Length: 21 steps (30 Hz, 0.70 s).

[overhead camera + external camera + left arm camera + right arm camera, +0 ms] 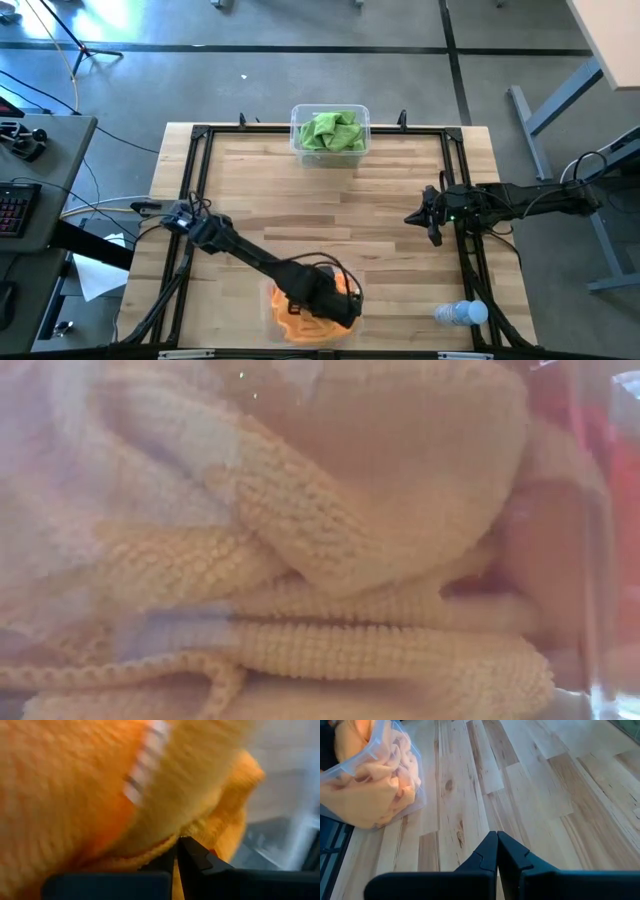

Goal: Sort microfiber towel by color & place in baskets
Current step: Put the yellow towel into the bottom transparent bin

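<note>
At the table's near edge, the left gripper (177, 851), pinched shut, presses orange towels (300, 318) into their basket (395, 795); green towels (331, 131) already fill the far basket (363, 128), right gripper (497, 851) closed, idle.

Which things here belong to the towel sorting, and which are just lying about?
Job:
- green towels in the far basket
- orange towels in the near basket
- left gripper, shut, down at the orange towels
- right gripper, shut, above bare table

Lying about:
- bottle on its side near the table's right front corner
</note>
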Each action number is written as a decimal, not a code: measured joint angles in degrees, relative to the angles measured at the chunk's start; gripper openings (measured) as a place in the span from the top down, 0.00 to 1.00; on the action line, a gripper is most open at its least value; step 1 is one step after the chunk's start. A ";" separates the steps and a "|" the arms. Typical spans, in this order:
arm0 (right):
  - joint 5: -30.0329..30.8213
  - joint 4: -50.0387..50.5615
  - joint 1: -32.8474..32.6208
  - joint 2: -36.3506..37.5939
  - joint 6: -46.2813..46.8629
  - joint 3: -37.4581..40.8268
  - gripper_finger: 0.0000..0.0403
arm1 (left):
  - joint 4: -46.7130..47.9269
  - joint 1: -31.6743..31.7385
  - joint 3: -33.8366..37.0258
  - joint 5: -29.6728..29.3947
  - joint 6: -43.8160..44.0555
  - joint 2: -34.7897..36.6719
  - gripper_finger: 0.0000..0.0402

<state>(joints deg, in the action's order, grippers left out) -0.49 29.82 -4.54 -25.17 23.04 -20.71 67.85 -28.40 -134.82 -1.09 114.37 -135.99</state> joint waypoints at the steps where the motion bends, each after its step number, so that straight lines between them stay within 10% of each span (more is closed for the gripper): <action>1: 0.00 0.04 0.00 0.00 0.01 0.00 1.00 | 0.32 -0.27 0.00 -0.38 1.06 -0.59 1.00; 21: 0.02 0.60 0.00 0.00 0.01 0.00 1.00 | 5.70 -3.98 -0.13 -10.06 7.60 2.95 1.00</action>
<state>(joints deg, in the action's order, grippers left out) -0.47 30.41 -4.54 -25.17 23.05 -20.71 73.55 -32.38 -134.96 -11.15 121.97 -133.03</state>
